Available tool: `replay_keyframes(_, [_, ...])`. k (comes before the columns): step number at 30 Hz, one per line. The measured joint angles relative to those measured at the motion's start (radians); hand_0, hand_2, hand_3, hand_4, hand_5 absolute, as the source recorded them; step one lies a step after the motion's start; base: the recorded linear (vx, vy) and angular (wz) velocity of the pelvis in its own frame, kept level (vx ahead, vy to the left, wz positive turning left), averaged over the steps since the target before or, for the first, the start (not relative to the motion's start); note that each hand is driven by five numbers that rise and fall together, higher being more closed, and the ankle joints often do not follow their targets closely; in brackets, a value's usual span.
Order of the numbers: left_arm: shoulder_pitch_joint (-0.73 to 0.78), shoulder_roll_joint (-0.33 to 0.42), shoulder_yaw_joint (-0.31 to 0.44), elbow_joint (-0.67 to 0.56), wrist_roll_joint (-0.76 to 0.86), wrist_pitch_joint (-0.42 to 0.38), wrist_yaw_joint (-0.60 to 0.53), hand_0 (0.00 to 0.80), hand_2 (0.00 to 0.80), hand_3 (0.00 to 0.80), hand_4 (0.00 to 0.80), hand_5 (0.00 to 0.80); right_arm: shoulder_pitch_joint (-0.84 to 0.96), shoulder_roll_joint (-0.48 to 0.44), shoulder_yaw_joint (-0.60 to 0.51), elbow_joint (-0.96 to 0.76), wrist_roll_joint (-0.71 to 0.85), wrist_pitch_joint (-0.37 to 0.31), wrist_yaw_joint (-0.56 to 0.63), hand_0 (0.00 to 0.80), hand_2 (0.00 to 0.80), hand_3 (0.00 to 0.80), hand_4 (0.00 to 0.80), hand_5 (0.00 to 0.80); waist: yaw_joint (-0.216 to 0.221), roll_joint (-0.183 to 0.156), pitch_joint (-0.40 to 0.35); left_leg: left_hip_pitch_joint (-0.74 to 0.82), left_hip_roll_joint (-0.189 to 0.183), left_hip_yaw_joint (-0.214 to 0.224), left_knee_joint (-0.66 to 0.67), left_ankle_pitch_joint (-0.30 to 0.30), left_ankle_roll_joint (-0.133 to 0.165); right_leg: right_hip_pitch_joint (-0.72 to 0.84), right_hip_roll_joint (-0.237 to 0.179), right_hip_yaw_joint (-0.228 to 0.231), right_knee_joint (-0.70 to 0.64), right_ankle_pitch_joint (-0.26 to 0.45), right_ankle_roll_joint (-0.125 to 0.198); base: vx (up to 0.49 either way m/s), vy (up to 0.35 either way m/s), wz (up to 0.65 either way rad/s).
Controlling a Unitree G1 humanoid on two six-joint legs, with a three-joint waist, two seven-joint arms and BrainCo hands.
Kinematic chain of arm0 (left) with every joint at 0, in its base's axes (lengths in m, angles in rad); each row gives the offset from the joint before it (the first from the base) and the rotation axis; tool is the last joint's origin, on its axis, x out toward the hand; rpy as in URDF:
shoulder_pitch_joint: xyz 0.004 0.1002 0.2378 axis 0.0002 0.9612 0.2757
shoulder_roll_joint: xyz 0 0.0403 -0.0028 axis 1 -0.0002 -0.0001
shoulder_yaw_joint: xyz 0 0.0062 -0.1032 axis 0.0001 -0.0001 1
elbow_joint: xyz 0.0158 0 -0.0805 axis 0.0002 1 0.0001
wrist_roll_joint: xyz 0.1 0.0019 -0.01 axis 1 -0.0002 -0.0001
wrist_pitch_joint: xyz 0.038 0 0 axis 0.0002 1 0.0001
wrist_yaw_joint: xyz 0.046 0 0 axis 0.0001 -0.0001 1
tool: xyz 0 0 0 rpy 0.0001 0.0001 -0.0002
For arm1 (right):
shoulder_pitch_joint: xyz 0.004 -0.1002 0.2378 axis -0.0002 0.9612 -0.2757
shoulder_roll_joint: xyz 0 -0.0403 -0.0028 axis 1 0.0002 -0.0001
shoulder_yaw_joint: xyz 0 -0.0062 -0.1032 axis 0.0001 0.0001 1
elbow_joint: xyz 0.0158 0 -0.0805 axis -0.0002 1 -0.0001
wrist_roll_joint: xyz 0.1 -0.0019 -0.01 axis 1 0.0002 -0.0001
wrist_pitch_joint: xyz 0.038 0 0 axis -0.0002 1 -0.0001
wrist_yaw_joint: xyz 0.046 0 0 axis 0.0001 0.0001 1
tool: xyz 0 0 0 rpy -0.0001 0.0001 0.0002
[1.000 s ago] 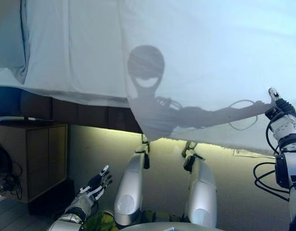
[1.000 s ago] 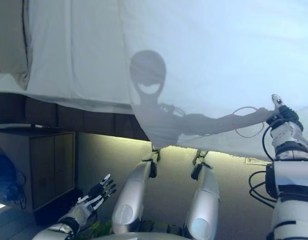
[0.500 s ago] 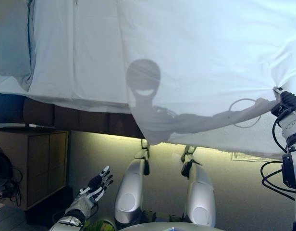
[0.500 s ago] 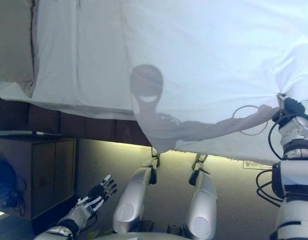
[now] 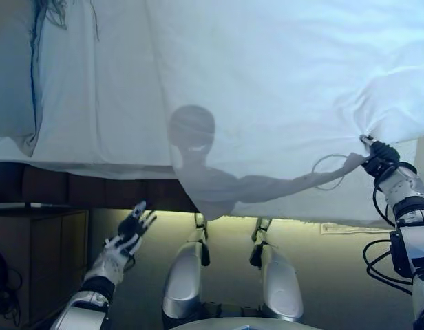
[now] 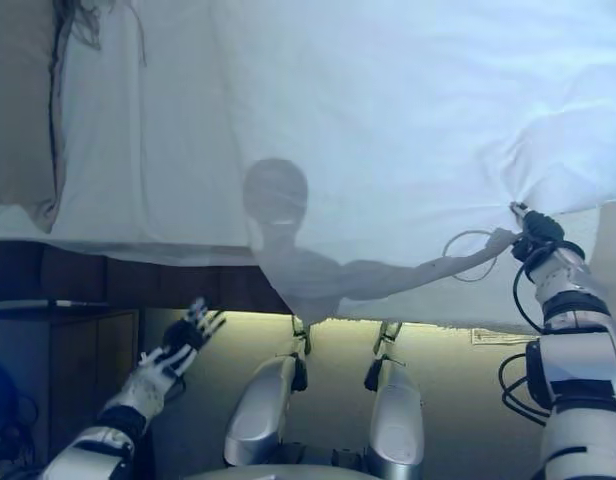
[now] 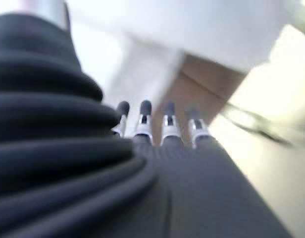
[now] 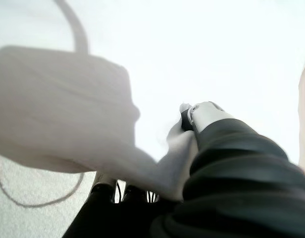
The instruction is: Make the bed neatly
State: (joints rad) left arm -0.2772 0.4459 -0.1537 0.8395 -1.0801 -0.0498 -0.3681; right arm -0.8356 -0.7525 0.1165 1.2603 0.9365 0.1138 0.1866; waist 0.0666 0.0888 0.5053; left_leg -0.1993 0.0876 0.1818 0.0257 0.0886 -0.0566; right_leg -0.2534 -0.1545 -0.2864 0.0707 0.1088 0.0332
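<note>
Across the bed (image 5: 88, 155) a white sheet (image 5: 281, 89) hangs over the near edge. Right hand (image 5: 378, 155) seemingly pinches its bunched edge; left hand (image 5: 129, 230), fingers spread, hovers empty below.

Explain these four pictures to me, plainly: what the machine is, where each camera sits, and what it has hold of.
This is a two-legged humanoid robot making a bed. Two pictures come from a stereo camera on its head, looking down at the bed's edge. The other two come from cameras on its wrists, looking along each hand from very close.

A white sheet covers the bed and hangs over the side. A pillow lies at the far left.

The right hand is shut on the sheet, with creases running into its grip; its wrist view shows cloth bunched in the fingers. The left hand is open, fingers spread, low beside the bed, holding nothing.
</note>
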Motion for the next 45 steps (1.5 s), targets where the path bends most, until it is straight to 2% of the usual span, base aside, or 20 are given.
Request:
replay_keyframes(6, [-0.172, 0.059, -0.092, -0.042, -0.025, 0.035, -0.12, 0.0, 0.0, 0.0, 0.0, 0.0, -0.007, 0.008, 0.026, -0.017, 0.001, 0.003, 0.002, 0.8, 0.8, 0.8, 0.8, 0.8, -0.007, -0.019, -0.01, 0.012, 0.002, 0.008, -0.003, 0.0, -0.001, 0.009, 0.004, 0.004, -0.008, 0.006, -0.001, -0.01, 0.009, -0.03])
replay_keyframes(9, [-0.22, 0.073, -0.139, -0.061, -0.039, 0.1, -0.216, 0.0, 0.0, 0.0, 0.0, 0.0, -0.014, 0.023, 0.071, -0.045, 0.003, 0.009, -0.001, 0.8, 0.8, 0.8, 0.8, 0.8, -0.024, -0.029, -0.015, 0.012, 0.004, 0.009, -0.003, -0.001, -0.002, 0.009, 0.007, 0.005, -0.009, 0.007, -0.002, 0.0, 0.0, 0.0])
replay_keyframes(13, [-0.302, 0.08, -0.244, -0.07, -0.035, 0.205, -0.313, 0.0, 0.0, 0.0, 0.0, 0.0, -0.033, 0.035, 0.116, -0.062, 0.025, 0.022, -0.014, 0.8, 0.8, 0.8, 0.8, 0.8, -0.029, -0.037, -0.018, 0.012, 0.01, 0.014, -0.003, -0.001, -0.004, 0.008, 0.013, 0.007, -0.014, 0.01, -0.006, 0.001, -0.011, -0.05])
replay_keyframes(17, [-0.361, 0.079, -0.283, -0.077, -0.034, 0.262, -0.317, 0.0, 0.0, 0.0, 0.0, 0.0, -0.061, 0.061, 0.145, -0.064, 0.043, 0.032, -0.023, 0.8, 0.8, 0.8, 0.8, 0.8, -0.034, -0.057, -0.022, 0.014, 0.021, 0.029, 0.003, -0.005, -0.011, 0.007, 0.027, 0.02, -0.023, 0.016, -0.013, 0.006, -0.073, -0.12])
replay_keyframes(23, [-0.41, 0.075, -0.321, -0.076, -0.033, 0.309, -0.296, 0.0, 0.0, 0.0, 0.0, 0.0, -0.075, 0.115, 0.175, -0.115, 0.091, 0.041, -0.034, 0.8, 0.8, 0.8, 0.8, 0.8, -0.054, -0.119, -0.022, 0.003, 0.047, 0.035, 0.023, -0.015, -0.029, 0.006, 0.053, 0.023, -0.037, 0.024, -0.025, 0.009, -0.163, -0.08])
replay_keyframes(27, [-0.446, 0.026, -0.338, -0.039, -0.059, 0.405, -0.223, 0.0, 0.0, 0.0, 0.0, 0.0, -0.075, 0.149, 0.198, -0.128, 0.121, 0.036, -0.046, 0.8, 0.8, 0.8, 0.8, 0.8, -0.055, -0.157, -0.021, -0.012, 0.07, 0.032, 0.048, -0.025, -0.042, 0.004, 0.073, 0.021, -0.041, 0.026, -0.028, 0.035, -0.178, -0.04])
replay_keyframes(31, [-0.45, -0.055, -0.303, 0.069, -0.256, 0.51, -0.08, 0.0, 0.0, 0.0, 0.0, 0.0, -0.074, 0.199, 0.211, -0.17, 0.15, 0.017, -0.055, 0.8, 0.8, 0.8, 0.8, 0.8, -0.065, -0.208, -0.017, -0.038, 0.097, 0.029, 0.084, -0.037, -0.058, -0.004, 0.096, 0.02, -0.048, 0.026, -0.028, 0.073, -0.172, -0.05])
replay_keyframes(34, [-0.443, -0.121, -0.235, 0.118, -0.442, 0.559, 0.037, 0.0, 0.0, 0.0, 0.0, 0.0, -0.071, 0.248, 0.211, -0.184, 0.173, 0.006, -0.065, 0.8, 0.8, 0.8, 0.8, 0.8, -0.078, -0.245, -0.013, -0.057, 0.116, 0.02, 0.103, -0.044, -0.07, -0.006, 0.115, 0.015, -0.061, 0.03, -0.036, 0.063, -0.181, 0.0])
replay_keyframes(37, [-0.425, -0.189, -0.173, 0.13, -0.612, 0.561, 0.144, 0.0, 0.0, 0.0, 0.0, 0.0, -0.058, 0.278, 0.211, -0.207, 0.185, -0.013, -0.072, 0.8, 0.8, 0.8, 0.8, 0.8, -0.077, -0.268, -0.009, -0.07, 0.136, 0.014, 0.12, -0.051, -0.08, -0.007, 0.133, 0.014, -0.066, 0.03, -0.039, 0.009, -0.153, -0.03])
replay_keyframes(40, [-0.409, -0.243, -0.149, 0.13, -0.784, 0.548, 0.257, 0.0, 0.0, 0.0, 0.0, 0.0, -0.048, 0.288, 0.211, -0.239, 0.187, -0.021, -0.089, 0.8, 0.8, 0.8, 0.8, 0.8, -0.079, -0.28, -0.004, -0.083, 0.146, 0.007, 0.135, -0.055, -0.086, -0.009, 0.142, 0.005, -0.069, 0.035, -0.046, -0.027, -0.093, 0.02])
replay_keyframes(45, [-0.376, -0.312, -0.122, 0.127, -0.861, 0.459, 0.327, 0.0, 0.0, 0.0, 0.0, 0.0, -0.013, 0.302, 0.21, -0.282, 0.189, -0.031, -0.117, 0.8, 0.8, 0.8, 0.8, 0.8, -0.079, -0.284, -0.004, -0.092, 0.152, 0.003, 0.144, -0.06, -0.091, -0.01, 0.148, 0.004, -0.074, 0.035, -0.047, 0.02, -0.051, 0.0])
